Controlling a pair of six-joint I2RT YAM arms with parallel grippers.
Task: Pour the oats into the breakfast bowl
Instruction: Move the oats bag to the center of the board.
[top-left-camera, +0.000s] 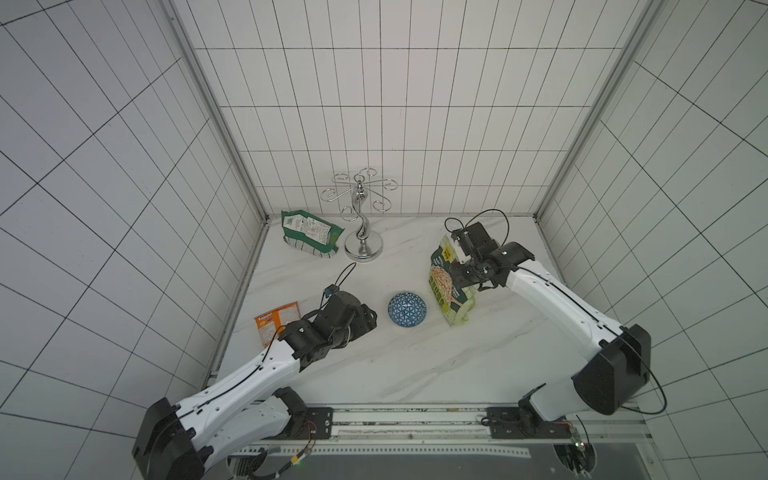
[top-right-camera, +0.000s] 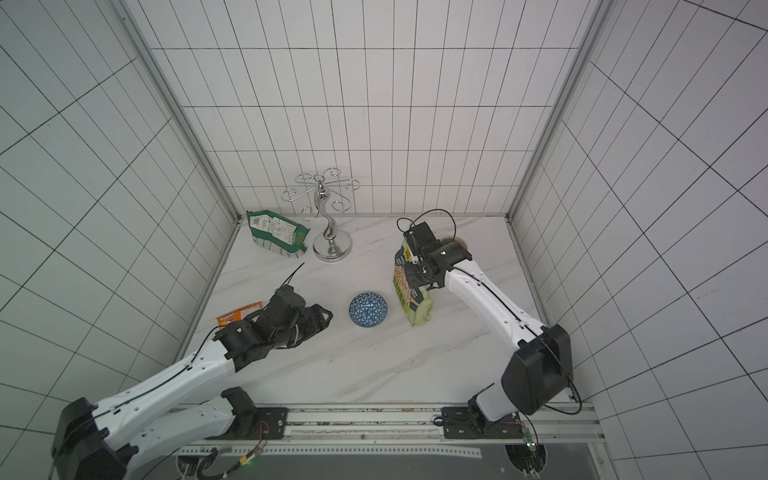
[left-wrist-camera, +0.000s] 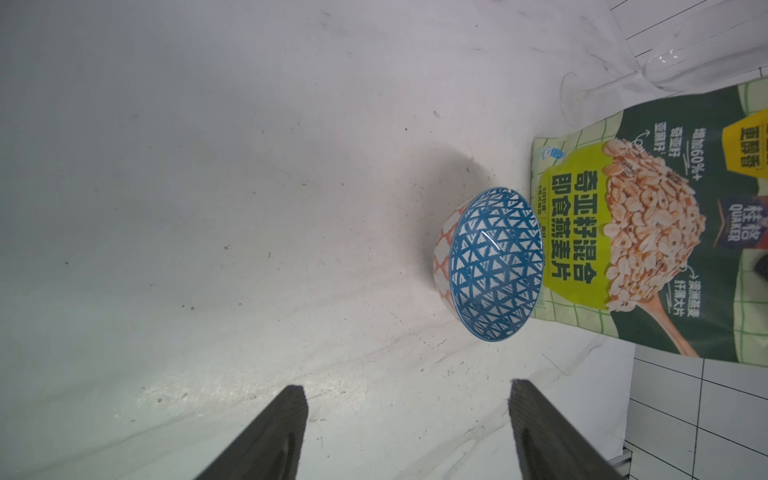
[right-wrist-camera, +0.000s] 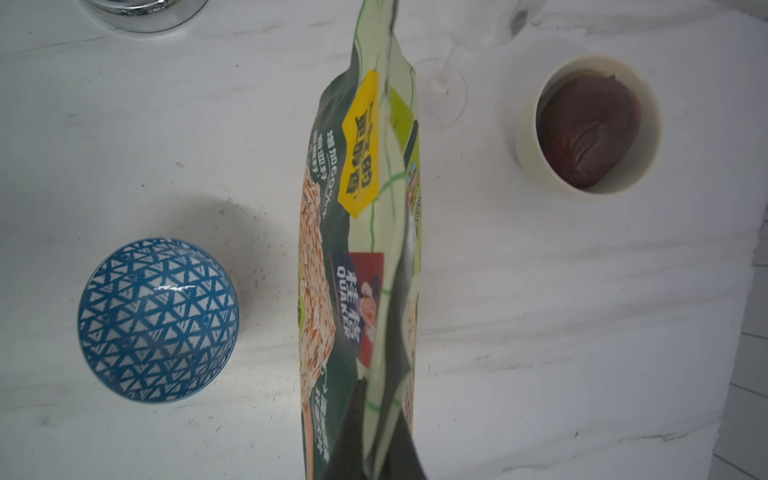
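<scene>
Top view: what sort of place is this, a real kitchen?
Probably a mock kitchen built for robot trials: white tiled walls box in a marble-look countertop, two robot arms sit on a rail at its front, with an oats pouch and bowl there.

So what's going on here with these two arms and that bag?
The right claw is pinched shut on the top of the oat pouch, which stands upright beside the blue-patterned bowl. The left claw hangs open near the bowl, touching nothing. The bowl is empty; no oats have been poured yet.
</scene>
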